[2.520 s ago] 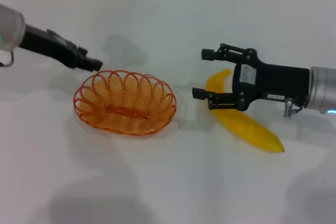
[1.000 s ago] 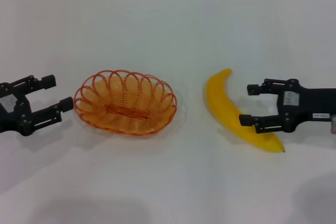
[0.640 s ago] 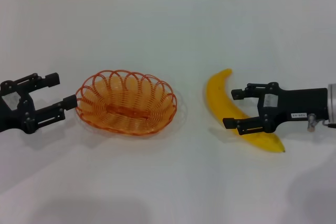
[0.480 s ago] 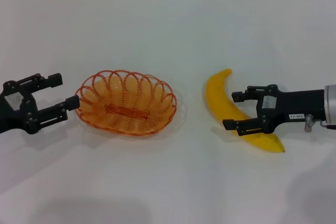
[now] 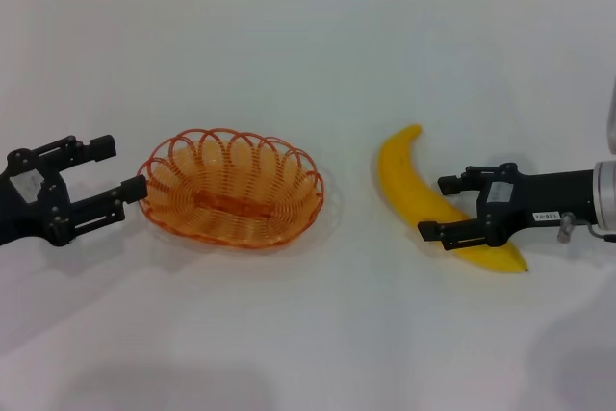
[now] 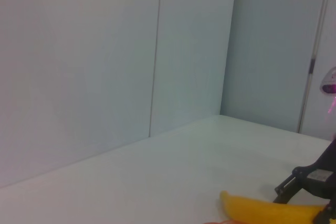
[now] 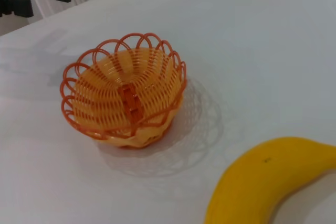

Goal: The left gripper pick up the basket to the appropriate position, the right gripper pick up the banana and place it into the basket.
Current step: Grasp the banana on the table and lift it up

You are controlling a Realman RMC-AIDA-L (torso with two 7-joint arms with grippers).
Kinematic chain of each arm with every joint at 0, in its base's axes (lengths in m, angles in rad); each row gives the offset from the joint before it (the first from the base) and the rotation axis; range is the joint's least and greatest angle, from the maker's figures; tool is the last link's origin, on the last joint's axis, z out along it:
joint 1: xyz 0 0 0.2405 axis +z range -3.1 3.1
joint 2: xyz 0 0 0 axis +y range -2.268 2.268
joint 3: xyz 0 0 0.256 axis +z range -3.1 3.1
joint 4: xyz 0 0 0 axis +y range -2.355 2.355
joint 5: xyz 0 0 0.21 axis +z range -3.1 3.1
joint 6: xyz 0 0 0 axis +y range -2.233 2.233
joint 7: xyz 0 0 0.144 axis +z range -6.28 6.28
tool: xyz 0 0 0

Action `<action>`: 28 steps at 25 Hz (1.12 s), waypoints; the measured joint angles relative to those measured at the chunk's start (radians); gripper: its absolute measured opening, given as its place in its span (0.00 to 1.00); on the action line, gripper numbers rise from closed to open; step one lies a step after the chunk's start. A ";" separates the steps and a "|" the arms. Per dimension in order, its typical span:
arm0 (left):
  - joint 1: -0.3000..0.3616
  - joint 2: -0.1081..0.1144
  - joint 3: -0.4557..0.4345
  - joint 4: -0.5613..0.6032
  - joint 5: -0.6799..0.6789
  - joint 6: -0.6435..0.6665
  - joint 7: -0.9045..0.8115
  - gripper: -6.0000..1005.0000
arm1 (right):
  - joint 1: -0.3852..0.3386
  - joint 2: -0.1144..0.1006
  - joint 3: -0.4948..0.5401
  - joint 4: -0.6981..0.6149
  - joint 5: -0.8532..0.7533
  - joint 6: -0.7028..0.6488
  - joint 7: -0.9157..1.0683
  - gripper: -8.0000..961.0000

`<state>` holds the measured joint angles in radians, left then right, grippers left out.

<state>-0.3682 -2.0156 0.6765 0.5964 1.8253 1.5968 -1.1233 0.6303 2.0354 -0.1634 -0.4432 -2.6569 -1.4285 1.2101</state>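
1. The left gripper (image 5: 108, 179) sits at the table's (image 5: 308, 334) left, fingers spread apart, empty, one fingertip just beside the basket's rim.
2. The basket (image 5: 231, 187) rests left of centre.
3. The banana (image 5: 412, 188) lies to the right.
4. The right gripper (image 5: 438, 207) straddles the banana's near half, fingers spread, unclenched.

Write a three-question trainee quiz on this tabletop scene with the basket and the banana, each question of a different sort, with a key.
1. True or false: the curved yellow banana lies inside the orange wire-loop basket.
2. Which gripper has its open fingers around the banana's lower part?
A. black left gripper
B. white-labelled black right gripper
C. neither
3. Fill in: the left gripper's near finger reaches the basket's ____ on the robot's left side.

Key
1. False; it lies on the white table, right of the basket.
2. B
3. rim
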 joint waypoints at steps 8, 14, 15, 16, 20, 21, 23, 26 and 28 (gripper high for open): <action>0.000 0.000 0.000 0.000 -0.002 0.000 -0.002 0.72 | 0.000 -0.001 0.001 -0.004 0.000 0.000 0.060 0.91; 0.000 0.000 0.000 0.000 -0.003 0.002 -0.002 0.72 | 0.004 -0.002 0.001 -0.011 0.002 -0.012 0.081 0.76; 0.000 0.000 0.000 0.000 -0.003 0.002 -0.002 0.72 | 0.004 -0.002 0.002 -0.011 0.002 -0.012 0.081 0.73; 0.000 0.000 0.000 0.000 -0.003 0.002 -0.003 0.72 | 0.004 -0.002 0.002 -0.011 0.002 -0.012 0.081 0.69; 0.000 0.000 0.000 0.000 -0.005 0.002 -0.003 0.72 | 0.005 -0.004 0.005 -0.012 0.006 -0.012 0.082 0.54; 0.000 0.000 0.000 0.000 -0.005 0.002 -0.004 0.72 | 0.005 -0.004 0.009 -0.012 0.009 -0.013 0.082 0.50; 0.000 0.003 0.000 0.000 -0.001 0.002 -0.018 0.72 | 0.005 -0.007 0.022 -0.019 0.035 -0.023 0.078 0.50; 0.002 0.016 0.007 0.000 0.019 0.004 -0.086 0.72 | 0.005 -0.008 0.024 -0.043 0.083 -0.059 0.067 0.50; 0.004 0.026 0.010 0.000 0.053 0.004 -0.139 0.71 | 0.007 -0.007 0.021 -0.066 0.133 -0.103 0.048 0.50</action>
<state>-0.3643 -1.9894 0.6860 0.5968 1.8783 1.6007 -1.2624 0.6374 2.0280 -0.1421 -0.5093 -2.5239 -1.5310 1.2577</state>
